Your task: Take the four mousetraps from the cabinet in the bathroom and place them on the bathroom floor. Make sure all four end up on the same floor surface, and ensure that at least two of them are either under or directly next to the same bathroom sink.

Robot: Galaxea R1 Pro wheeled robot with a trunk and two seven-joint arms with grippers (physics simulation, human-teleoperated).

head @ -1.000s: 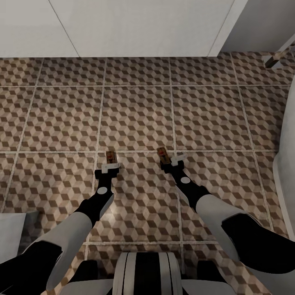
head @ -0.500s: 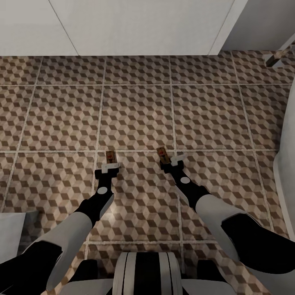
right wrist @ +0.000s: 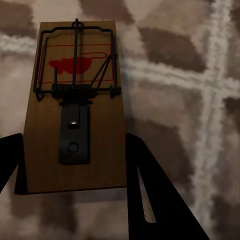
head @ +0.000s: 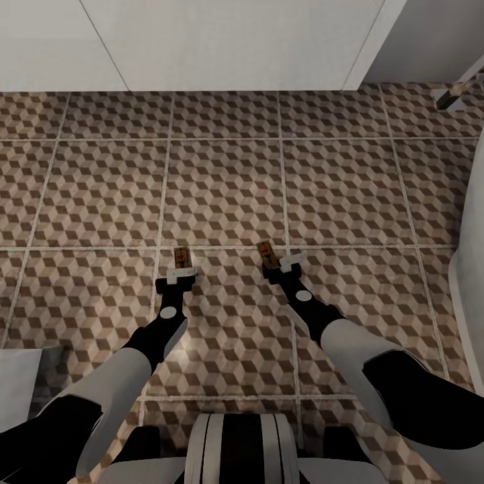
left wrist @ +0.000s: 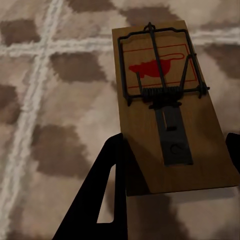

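Note:
Two mousetraps show, both low over the cube-patterned bathroom floor [head: 222, 188]. The left mousetrap [head: 181, 256] is a brown wooden board with a grey wire spring and a red mouse print [left wrist: 160, 100]. Its near end sits between the dark fingers [left wrist: 107, 200] of my left gripper [head: 180, 272], which touch both long edges. The right mousetrap [head: 267, 253] looks the same [right wrist: 75, 100]. My right gripper [head: 282, 264] grips its near end, with fingers [right wrist: 145, 190] against its sides. The other mousetraps are out of view.
A white panelled front [head: 202, 40] runs along the far edge of the tiles. A white curved fixture [head: 470, 269] borders the floor at the right. A pale block [head: 20, 383] lies beside my left arm. Open tiles stretch between the grippers and the white front.

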